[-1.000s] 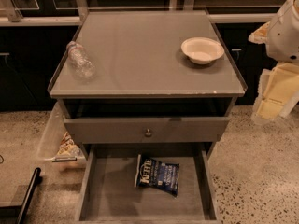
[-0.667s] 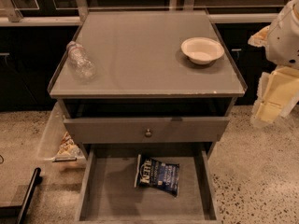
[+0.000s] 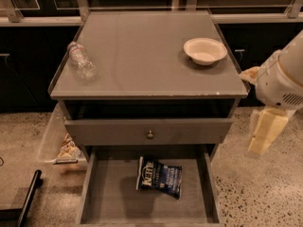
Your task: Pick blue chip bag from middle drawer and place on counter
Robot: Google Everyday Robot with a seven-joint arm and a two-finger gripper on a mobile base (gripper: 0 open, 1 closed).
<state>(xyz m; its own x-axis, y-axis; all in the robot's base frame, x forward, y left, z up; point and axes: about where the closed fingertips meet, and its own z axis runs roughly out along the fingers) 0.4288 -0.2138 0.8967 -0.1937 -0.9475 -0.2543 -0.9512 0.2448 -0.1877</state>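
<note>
The blue chip bag [image 3: 160,177] lies flat on the floor of the open middle drawer [image 3: 106,193], near its back and about centred, with the white "Kettle" lettering showing. The counter [image 3: 142,56] is the grey cabinet top above it. My gripper [image 3: 263,134] hangs from the white arm at the right edge of the view. It is beside the cabinet's right side, above counter height, above and to the right of the drawer, and well apart from the bag. Nothing shows in it.
A white bowl [image 3: 205,50] sits at the counter's back right and a clear plastic bottle [image 3: 81,61] lies at its left. A closed drawer front with a round knob [image 3: 150,135] is above the open drawer. A clear bin with snacks [image 3: 61,143] is on the left.
My gripper has moved down and slightly left beside the cabinet. The bag, bowl and bottle have not moved.
</note>
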